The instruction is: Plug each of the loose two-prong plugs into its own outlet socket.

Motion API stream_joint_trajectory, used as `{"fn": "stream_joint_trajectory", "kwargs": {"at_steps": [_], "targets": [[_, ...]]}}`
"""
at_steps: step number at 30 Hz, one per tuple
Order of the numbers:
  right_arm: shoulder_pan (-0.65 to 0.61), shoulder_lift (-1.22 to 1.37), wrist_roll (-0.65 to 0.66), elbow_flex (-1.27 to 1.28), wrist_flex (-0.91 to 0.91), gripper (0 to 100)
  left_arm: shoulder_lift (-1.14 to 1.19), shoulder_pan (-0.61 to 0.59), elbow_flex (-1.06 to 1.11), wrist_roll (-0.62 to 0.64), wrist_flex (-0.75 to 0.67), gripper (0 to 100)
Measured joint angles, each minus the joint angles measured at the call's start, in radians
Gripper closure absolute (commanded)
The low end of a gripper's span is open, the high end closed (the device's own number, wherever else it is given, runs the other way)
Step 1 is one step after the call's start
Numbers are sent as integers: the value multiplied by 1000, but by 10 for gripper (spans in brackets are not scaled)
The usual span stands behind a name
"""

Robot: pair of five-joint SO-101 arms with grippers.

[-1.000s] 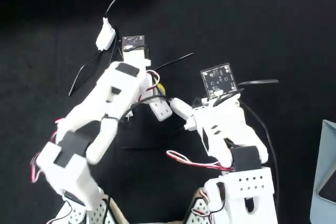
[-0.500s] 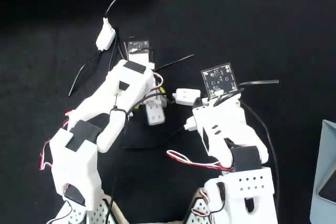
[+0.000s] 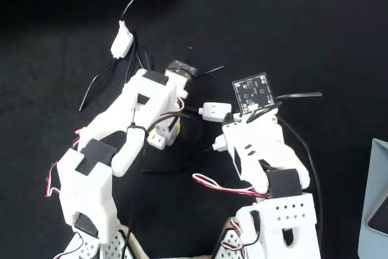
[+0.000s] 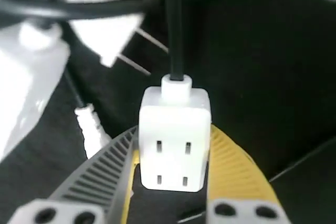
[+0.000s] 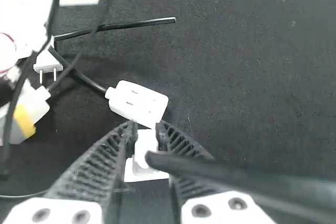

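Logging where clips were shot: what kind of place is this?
Probably a robotics lab bench: two white arms on a black cloth table, the left gripper holding an outlet socket, the right gripper a corded plug.

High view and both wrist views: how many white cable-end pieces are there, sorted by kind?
Outlet sockets: 2, held socket in the left gripper, loose socket on the table.
Plugs with prongs showing: 1, pronged plug.
White cable ends of unclear kind: 4, held piece in the right gripper, far piece, big piece at the left edge of the left wrist view, small corded end beside the left gripper's finger.
Total: 7.
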Motion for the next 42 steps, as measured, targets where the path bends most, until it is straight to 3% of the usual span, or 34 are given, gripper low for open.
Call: {"fn": "stream_joint_trajectory", "kwargs": {"at_steps": [7, 11, 17, 23, 33, 42], "targets": [[0, 0, 0, 0, 0, 987, 0, -29, 5, -239, 31, 943], [0, 0, 0, 0, 0, 987, -8, -44, 34, -288, 31, 943], [0, 0, 0, 0, 0, 987, -155, -51, 226, -422, -75, 934], [0, 0, 0, 0, 0, 987, -374, -100, 477, -559, -204, 765], [-9, 0, 0, 0, 3, 987, -623, -245, 554, -569, -201, 748], [-258, 0, -69, 0, 43, 986, -862, -373, 626, -443, -163, 751]]}}
